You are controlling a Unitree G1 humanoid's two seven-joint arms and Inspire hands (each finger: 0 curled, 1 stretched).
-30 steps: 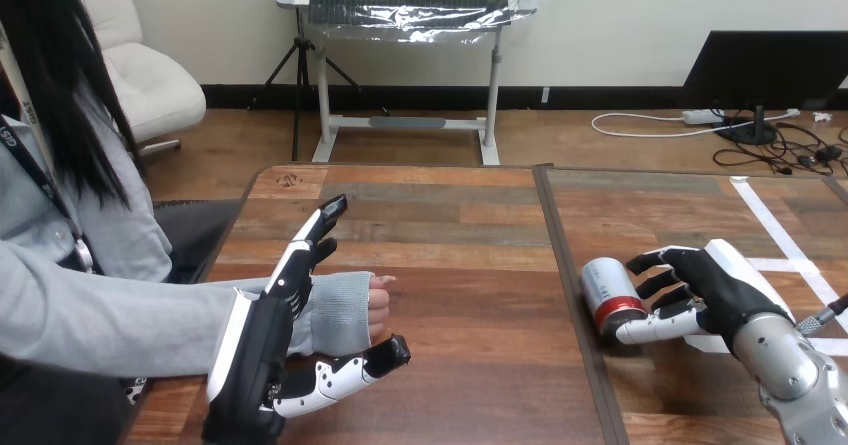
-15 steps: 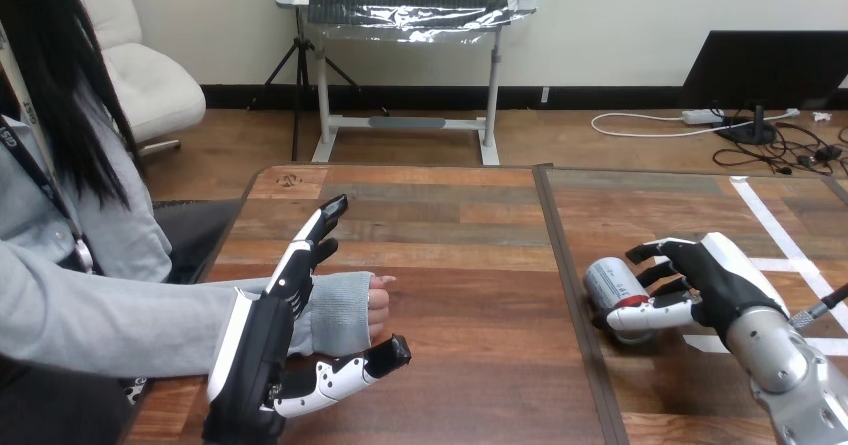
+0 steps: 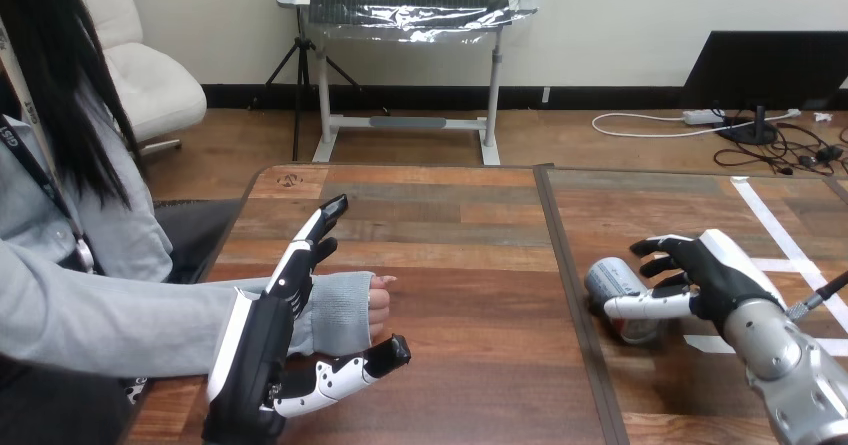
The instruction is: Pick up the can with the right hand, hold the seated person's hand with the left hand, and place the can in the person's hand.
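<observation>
The silver can (image 3: 618, 283) lies on its side on the right part of the desk (image 3: 460, 255). The right hand (image 3: 715, 275) is open beside it, fingers spread and thumb across its front. The left hand (image 3: 262, 357) stands wide, fingers straight, alongside the person's hand (image 3: 380, 305), its thumb stretched beneath the fist. White tape (image 3: 775, 227) crosses the wood near the can.

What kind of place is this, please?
Probably a robot test room: a wooden table marked with white tape, a person seated at its side, and the robot's right hand open beside a can.
</observation>
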